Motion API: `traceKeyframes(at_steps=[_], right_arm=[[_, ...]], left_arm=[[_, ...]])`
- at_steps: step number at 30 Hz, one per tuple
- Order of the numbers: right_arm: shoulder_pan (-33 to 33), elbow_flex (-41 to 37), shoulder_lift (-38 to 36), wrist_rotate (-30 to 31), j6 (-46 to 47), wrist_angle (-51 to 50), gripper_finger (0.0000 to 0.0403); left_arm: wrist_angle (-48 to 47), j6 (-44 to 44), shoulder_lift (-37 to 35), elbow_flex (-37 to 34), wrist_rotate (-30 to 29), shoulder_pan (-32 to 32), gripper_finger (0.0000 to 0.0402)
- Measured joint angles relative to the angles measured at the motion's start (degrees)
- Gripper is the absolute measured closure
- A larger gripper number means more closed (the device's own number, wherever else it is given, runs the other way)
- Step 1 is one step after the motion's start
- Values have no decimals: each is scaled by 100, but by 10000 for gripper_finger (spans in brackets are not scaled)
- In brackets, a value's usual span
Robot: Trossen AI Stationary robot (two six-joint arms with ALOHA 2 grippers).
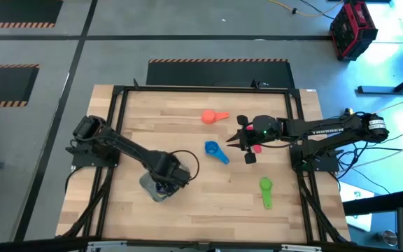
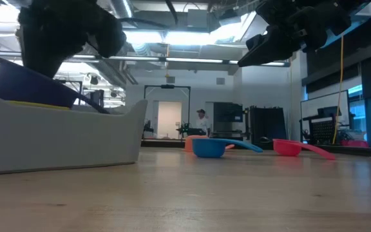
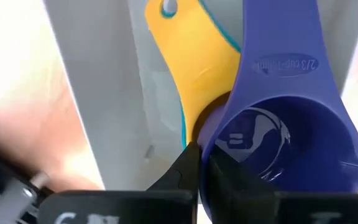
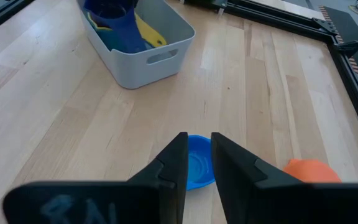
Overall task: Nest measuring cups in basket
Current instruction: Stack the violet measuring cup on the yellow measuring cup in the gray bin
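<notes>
The pale grey-blue basket (image 1: 151,187) (image 2: 63,138) (image 4: 143,62) stands near the table's near-left part. My left gripper (image 1: 166,173) (image 3: 199,163) reaches down into it, shut on the purple cup (image 3: 278,137) (image 2: 24,87), which is tilted above the yellow-orange cup (image 3: 188,56) and a teal edge (image 3: 183,121). My right gripper (image 1: 238,136) (image 4: 197,152) hovers high, open by a narrow gap, above the blue cup (image 1: 215,151) (image 4: 197,168). The coral-orange (image 1: 214,117), pink-red (image 2: 295,148) and green (image 1: 266,192) cups lie on the table. My left gripper holds the purple cup by the bowl's wall (image 3: 211,146), about a quarter turn round from the handle. One finger (image 3: 182,171) is outside the bowl; the other seems to be inside. The fingers come from above. The cup sits tilted in the basket over the yellow-orange cup's bowl.
The table is a wooden top with a black frame (image 1: 117,126) along its sides. Bare wood lies between the basket and the blue cup. A person (image 2: 202,121) stands far back in the room.
</notes>
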Motion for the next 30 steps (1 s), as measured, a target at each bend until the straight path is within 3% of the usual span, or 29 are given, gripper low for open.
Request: traceKeyframes(at_steps=[7, 30], right_arm=[[0, 0, 0, 0, -2, 0, 327], [0, 0, 0, 0, -2, 2, 327]], left_arm=[[0, -1570, 0, 0, -247, -348, 398], [0, -4985, -7, 4, -534, -883, 398]])
